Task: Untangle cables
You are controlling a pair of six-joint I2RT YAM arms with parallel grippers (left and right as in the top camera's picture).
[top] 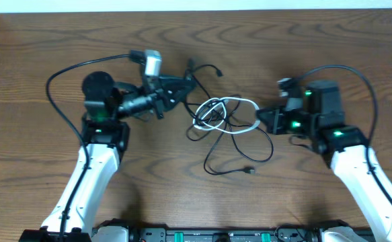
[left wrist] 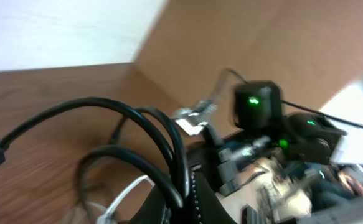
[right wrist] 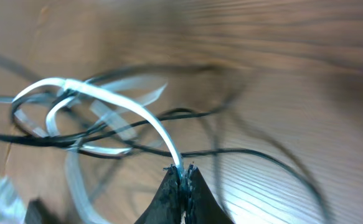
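Observation:
The cables (top: 219, 119) lie tangled mid-table: a white cable (top: 239, 102) looped through thin black ones, with one black plug end (top: 249, 171) trailing toward the front. My right gripper (top: 261, 115) is shut on the white cable (right wrist: 137, 112) at the tangle's right side; the right wrist view shows the cord pinched between the fingertips (right wrist: 182, 169). My left gripper (top: 184, 89) is at the tangle's upper left. In the left wrist view black cable loops (left wrist: 137, 134) run into the jaw (left wrist: 190, 196), which looks shut on them, and a bit of the white cable (left wrist: 128, 191) shows below.
The wooden table (top: 303, 40) has its far edge along the top. The thicker black arm wires arc beside each arm, one on the left (top: 54, 87) and one on the right (top: 367, 84). The right arm's wrist (left wrist: 259, 106) shows in the left wrist view.

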